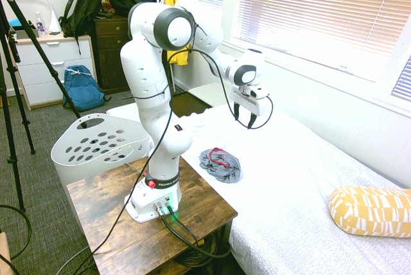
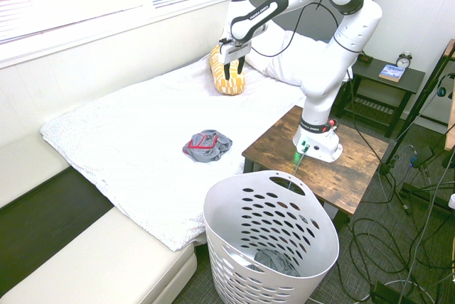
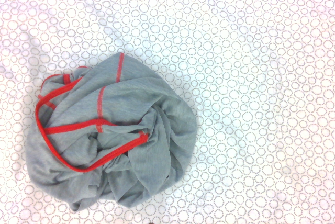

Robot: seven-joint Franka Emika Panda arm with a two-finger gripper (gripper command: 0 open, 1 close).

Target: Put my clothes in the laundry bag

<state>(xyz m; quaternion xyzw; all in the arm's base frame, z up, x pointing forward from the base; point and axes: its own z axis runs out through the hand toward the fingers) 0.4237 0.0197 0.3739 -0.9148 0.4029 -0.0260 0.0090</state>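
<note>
Now, probably, at step of approaching: gripper (image 2: 234, 74) open and empty over bed (image 2: 121, 140); in second exterior view, grey garment (image 2: 207, 149) lying at seven o'clock from gripper. Next, descend, pinch cloth, carry towards five o'clock, into laundry basket (image 2: 224, 201).

open air above bed (image 2: 135, 133), hamper wall (image 2: 234, 247) beside table (image 2: 348, 155)

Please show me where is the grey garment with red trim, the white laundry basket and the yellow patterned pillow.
Grey garment (image 3: 123, 98): wrist view, on its grey cloth.
White laundry basket (image 2: 323, 246): second exterior view, on its rim.
Yellow patterned pillow (image 1: 372, 211): first exterior view, on its side.
</note>
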